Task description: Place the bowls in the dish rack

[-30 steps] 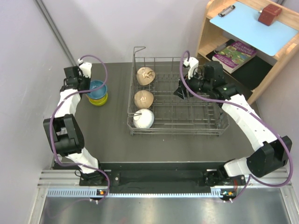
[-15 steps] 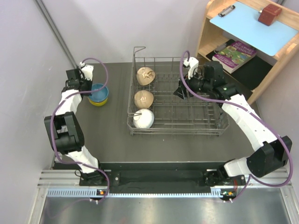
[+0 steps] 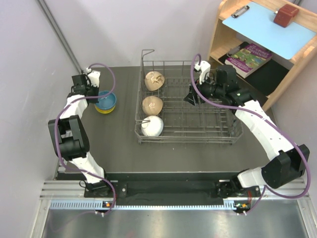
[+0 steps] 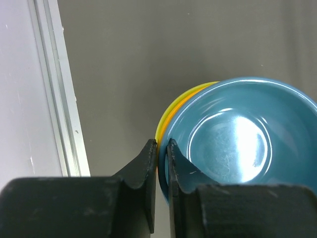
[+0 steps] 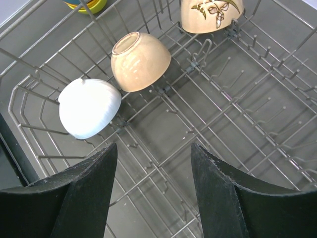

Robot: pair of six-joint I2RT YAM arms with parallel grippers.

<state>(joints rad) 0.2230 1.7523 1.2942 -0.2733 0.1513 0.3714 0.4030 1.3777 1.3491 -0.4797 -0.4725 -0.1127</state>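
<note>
Astride the rim of the blue bowl (image 4: 237,144) sits the left tool (image 4: 159,149).

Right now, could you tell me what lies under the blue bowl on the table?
The blue bowl is nested on an orange bowl and a yellow-green bowl. Only slivers of their rims show at its edge. Their insides and bases are covered.

The dark table (image 3: 121,148) bears the wire dish rack (image 3: 198,135) and, left of it, a stack of bowls (image 3: 106,100).
</note>
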